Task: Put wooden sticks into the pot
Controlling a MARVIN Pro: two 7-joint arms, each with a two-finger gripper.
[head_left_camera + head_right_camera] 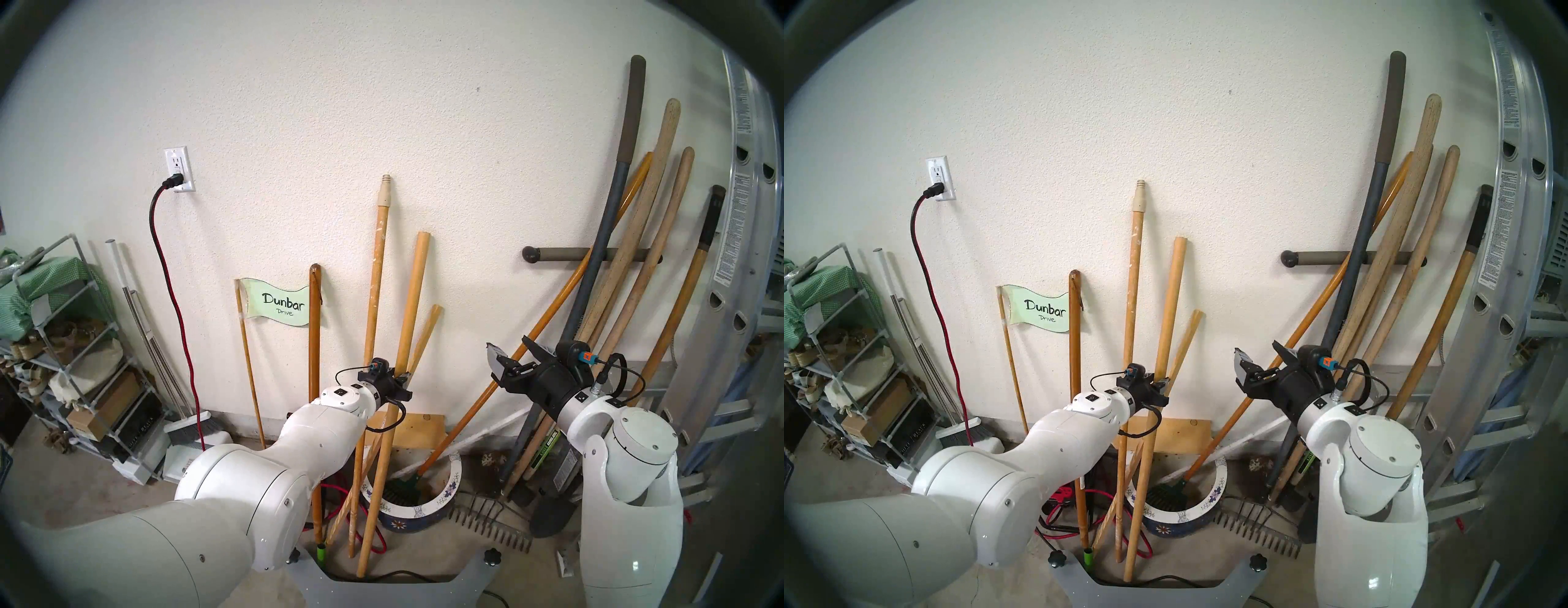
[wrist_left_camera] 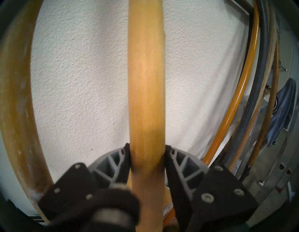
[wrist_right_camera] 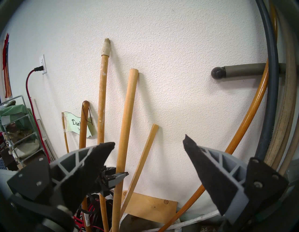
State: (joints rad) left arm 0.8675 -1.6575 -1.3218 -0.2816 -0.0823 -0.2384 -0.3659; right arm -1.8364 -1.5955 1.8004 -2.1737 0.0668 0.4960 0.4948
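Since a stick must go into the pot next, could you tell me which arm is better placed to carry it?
Left. Its tool is clamped on the plain round dowel, just left of the pot. The right tool is open, empty, raised apart.

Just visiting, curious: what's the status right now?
Left gripper shut on round dowel. Right gripper open, empty. Pot holds a small rake.

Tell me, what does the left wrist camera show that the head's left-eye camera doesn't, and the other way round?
Only the left wrist view shows the left gripper closed on the plain round dowel, a finger pressed against each side. Only the head view shows the blue and white pot on the floor, the Dunbar Drive sign, the wall outlet and the open right gripper. Both show that dowel, the white wall and the tool handles leaning at right.
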